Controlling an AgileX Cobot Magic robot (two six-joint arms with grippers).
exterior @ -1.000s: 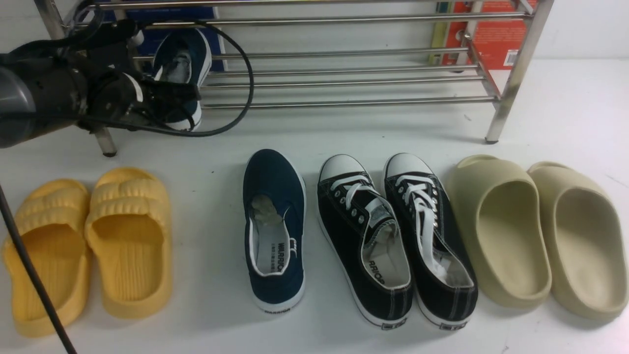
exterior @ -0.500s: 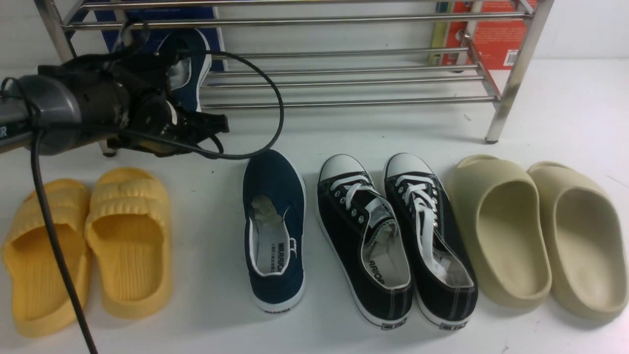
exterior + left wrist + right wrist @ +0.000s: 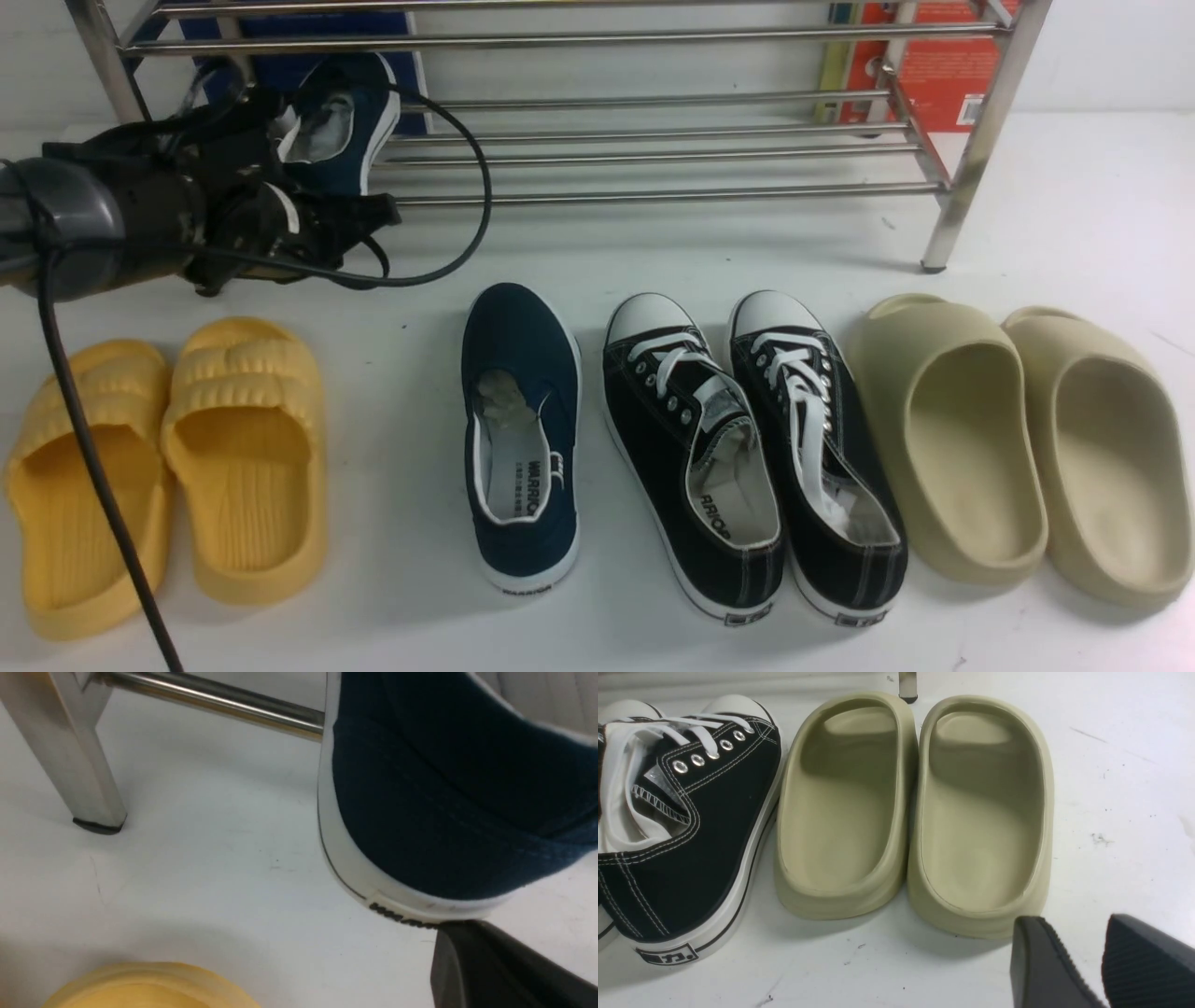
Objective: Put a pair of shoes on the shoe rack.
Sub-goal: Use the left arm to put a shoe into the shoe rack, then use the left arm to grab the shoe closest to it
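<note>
my left gripper (image 3: 378, 213) sits closed and empty at the left front of the shoe rack (image 3: 672, 195). its tip is just beside the heel of the navy slip-on (image 3: 347, 121), which rests on the rack's lower tubes at that left end, toe toward the back. half a second ago the gripper reached further along the rack's front; it has since pulled back toward the left leg. the other navy slip-on (image 3: 521, 439) lies on the floor in front of the rack, unmoved. my right gripper (image 3: 1078, 933) stands parted, holding nothing.
</note>
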